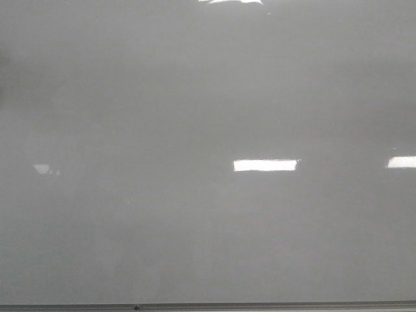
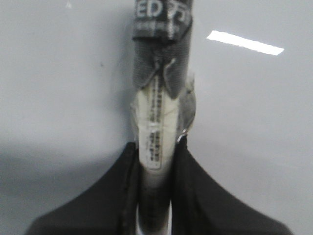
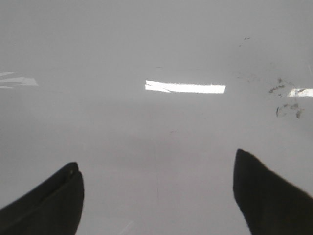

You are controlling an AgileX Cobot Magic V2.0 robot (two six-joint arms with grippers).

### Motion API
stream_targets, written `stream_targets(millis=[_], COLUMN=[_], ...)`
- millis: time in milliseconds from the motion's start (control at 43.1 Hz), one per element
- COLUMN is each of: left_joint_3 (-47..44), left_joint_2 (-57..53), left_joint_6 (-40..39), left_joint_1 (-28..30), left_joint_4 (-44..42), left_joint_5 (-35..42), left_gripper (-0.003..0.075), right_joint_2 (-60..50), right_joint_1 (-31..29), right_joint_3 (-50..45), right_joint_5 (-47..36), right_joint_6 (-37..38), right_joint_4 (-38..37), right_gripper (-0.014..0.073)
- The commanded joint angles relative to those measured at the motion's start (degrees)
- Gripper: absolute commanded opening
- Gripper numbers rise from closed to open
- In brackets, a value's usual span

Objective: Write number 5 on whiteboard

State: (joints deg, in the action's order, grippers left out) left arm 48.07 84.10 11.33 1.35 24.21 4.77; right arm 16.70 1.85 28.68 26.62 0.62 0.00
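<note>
One whiteboard (image 1: 195,227), glossy pale grey, filling the front view; thin metal edge strip (image 1: 260,305) along the bottom. Blank in that view: no number 5 visible, no stroke begun. Judged rigid, smooth, slippery to a tip; light pressure called for.

One marker (image 2: 159,122), pale barrel wrapped in grey tape, label text partly legible, tip out of view. Judged light, stiff, prone to twist if gripped loosely. Best held mid-barrel, as now.

One left end effector (image 2: 155,156), clamped on the marker barrel, fingers pressed to either side, board close behind.

One right end effector (image 3: 156,196), spread wide, holding nothing, two dark fingertips (image 3: 264,186) well apart above the board.

Several bright rectangular light reflections (image 1: 265,165) on the board. Few faint dark smudges (image 3: 286,100) in the right wrist view; not a figure.
</note>
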Motion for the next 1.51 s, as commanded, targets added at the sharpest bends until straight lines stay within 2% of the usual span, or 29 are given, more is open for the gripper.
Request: stream_targets(millis=[0, 70, 209, 325, 394, 487, 649, 696, 904, 1113, 1298, 1484], left_joint_3=[2.18, 3.16, 7.98, 13.13, 15.00, 16.69, 17.29, 17.40, 17.53, 17.53, 17.53, 17.53], left_joint_2=[-1.91, -3.56, -6.36, -6.58, -6.58, -6.58, -6.58, -6.58, -6.58, -6.58, -6.58, -6.58], left_joint_6=[-0.17, -0.17, 1.37, 11.25, 17.57, 24.32, 37.73, 37.97, 37.97, 37.97, 37.97, 37.97], left_joint_1=[-0.01, -0.75, -5.29, -11.76, -16.80, -22.72, -33.16, -35.66, -44.29, -47.43, -47.41, -47.41], left_joint_4=[-3.13, -5.10, -8.99, -9.24, -9.24, -9.51, -13.08, -14.75, -19.78, -20.16, -20.16, -20.16], left_joint_5=[0.24, -5.73, -24.93, -38.98, -44.55, -48.27, -51.64, -51.77, -51.90, -51.90, -52.00, -51.90], left_gripper=[-0.0020, -0.0020, -0.0020, -0.0020, -0.0020, -0.0020, -0.0020, -0.0020, -0.0020, -0.0020, -0.0020, -0.0020], right_joint_2=[1.01, 1.01, 1.01, 1.06, 1.20, 2.18, 7.35, 9.19, 21.40, 34.17, 43.77, 49.71], right_joint_1=[-0.25, -0.25, -0.25, -0.25, -0.25, -0.14, 2.78, 4.47, 17.43, 30.55, 38.11, 42.62], right_joint_3=[2.07, 2.07, 2.07, 2.07, 2.07, 2.45, 5.44, 6.46, 12.85, 19.10, 22.87, 25.39], right_joint_5=[-4.61, -4.61, -4.61, -4.27, -3.51, -2.39, 1.92, 3.57, 8.60, 9.79, 5.77, 1.19], right_joint_6=[-0.27, -0.27, -0.27, -0.27, -0.62, -0.62, -3.19, -5.50, -24.97, -34.06, -36.35, -36.80], right_joint_4=[0.00, 0.00, 0.00, 0.00, 0.00, 0.30, 1.99, 3.65, 15.43, 17.68, 17.68, 17.68], right_gripper=[0.0640, 0.0640, 0.0640, 0.0640, 0.0640, 0.0640, 0.0640, 0.0640, 0.0640, 0.0640, 0.0640, 0.0640])
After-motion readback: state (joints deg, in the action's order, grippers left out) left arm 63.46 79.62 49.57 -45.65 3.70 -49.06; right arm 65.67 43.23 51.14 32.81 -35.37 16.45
